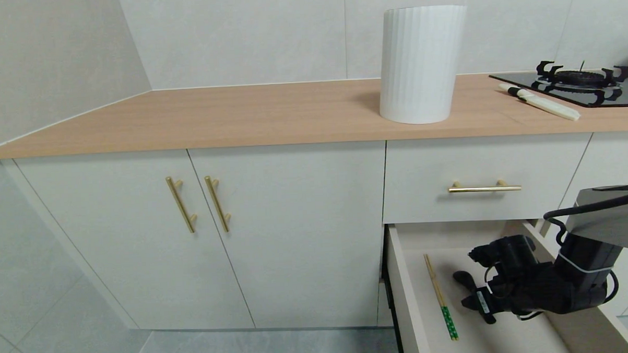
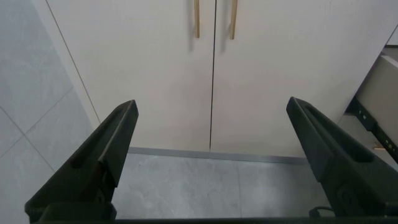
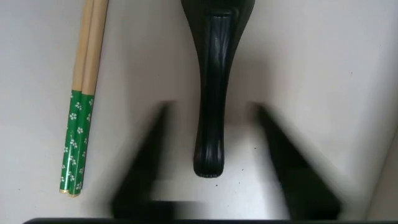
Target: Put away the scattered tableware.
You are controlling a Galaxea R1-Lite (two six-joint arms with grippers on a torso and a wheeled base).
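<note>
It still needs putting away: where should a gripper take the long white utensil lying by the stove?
Probably mid-length on the white utensil, from straight above, closing across its narrow width: it lies flat and slim on the countertop, with bare wood on its near side.

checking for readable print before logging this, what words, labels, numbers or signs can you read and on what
No text can be read in these views.
On the right gripper, the small white sticker: too small to read.
On the wooden chopsticks, green ends: a white flower pattern, no letters.
On the tall white ribbed container: no print.
</note>
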